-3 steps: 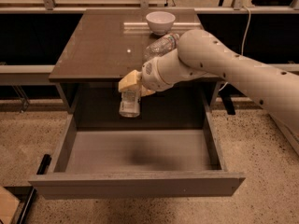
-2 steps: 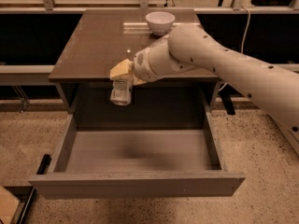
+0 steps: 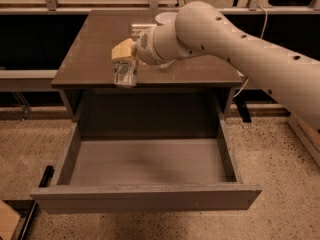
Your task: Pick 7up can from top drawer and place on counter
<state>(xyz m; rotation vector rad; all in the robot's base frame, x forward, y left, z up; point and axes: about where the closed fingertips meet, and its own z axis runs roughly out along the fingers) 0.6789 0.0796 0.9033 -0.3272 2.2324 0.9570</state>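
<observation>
**Silver-green can pinched at counter's front edge**

Whitish-silver can (image 3: 125,75) with green markings, print too blurred to read. It hangs roughly upright.

Gripper (image 3: 124,58) sits directly above it, yellowish fingers (image 3: 123,49) clamped on the can's upper end, so the can body hangs just below the pads. The wrist comes in from the right, low over the counter (image 3: 85,59).

The can is over the counter's front edge, left of centre. Its lower end overlaps the edge line in this view; cannot tell whether it touches the slab.

Drawer (image 3: 145,196) is pulled fully out below, grey floor and walls showing, well below the can.

Around:
- The white arm (image 3: 240,49) runs from the right of frame and covers the counter's back-right part.
- A white bowl (image 3: 164,18) stands at the back of the counter, mostly hidden behind the arm.
- Speckled beige floor (image 3: 280,164) on both sides of the cabinet.
</observation>
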